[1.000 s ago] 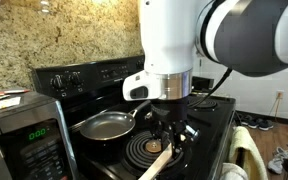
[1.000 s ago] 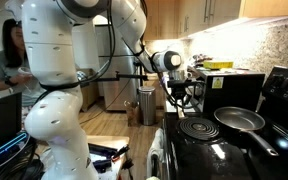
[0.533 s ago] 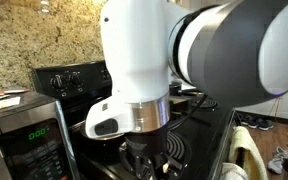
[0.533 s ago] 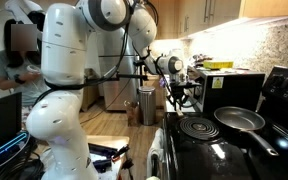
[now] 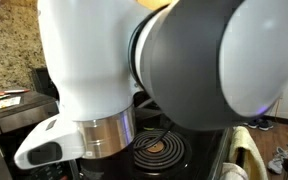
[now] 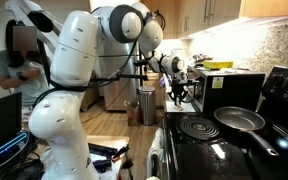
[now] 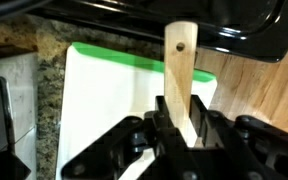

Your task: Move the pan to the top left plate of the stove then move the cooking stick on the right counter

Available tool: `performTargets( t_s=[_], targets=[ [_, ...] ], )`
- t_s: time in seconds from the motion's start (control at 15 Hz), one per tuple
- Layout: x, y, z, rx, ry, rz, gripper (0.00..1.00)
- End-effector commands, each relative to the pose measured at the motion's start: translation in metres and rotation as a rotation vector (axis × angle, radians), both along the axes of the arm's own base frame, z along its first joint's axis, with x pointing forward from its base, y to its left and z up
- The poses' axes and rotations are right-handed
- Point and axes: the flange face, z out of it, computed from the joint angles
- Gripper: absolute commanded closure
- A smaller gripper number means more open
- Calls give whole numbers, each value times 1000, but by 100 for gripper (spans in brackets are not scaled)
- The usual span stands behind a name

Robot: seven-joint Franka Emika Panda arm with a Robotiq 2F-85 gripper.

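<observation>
Granite tabletop [image 7: 46, 90] beside stove [image 7: 229, 25]: pincer [image 7: 184, 122] clamped on 1 wooden spatula [image 7: 180, 60], held over white board [image 7: 104, 95] for set-down.

pan [image 6: 240, 120] on stove [image 6: 198, 156], cooking stick [image 7: 179, 72] over board [image 7: 104, 100]

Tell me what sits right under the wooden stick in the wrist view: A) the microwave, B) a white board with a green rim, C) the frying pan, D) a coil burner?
B: in the wrist view the cooking stick, clamped in the end effector, stands over the white board with a green rim on the speckled counter, beside the stove edge.
</observation>
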Motion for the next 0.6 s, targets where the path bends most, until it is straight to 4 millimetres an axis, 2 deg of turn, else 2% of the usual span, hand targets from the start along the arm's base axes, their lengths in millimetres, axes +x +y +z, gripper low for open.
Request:
performTargets(
  t_s=[0.0,0.27,0.53],
  targets=[
    [4,20,7,-12,16,50,93],
    [6,36,-4,13,36,52,93],
    [5,36,-27,-4,84,21,93]
  ],
)
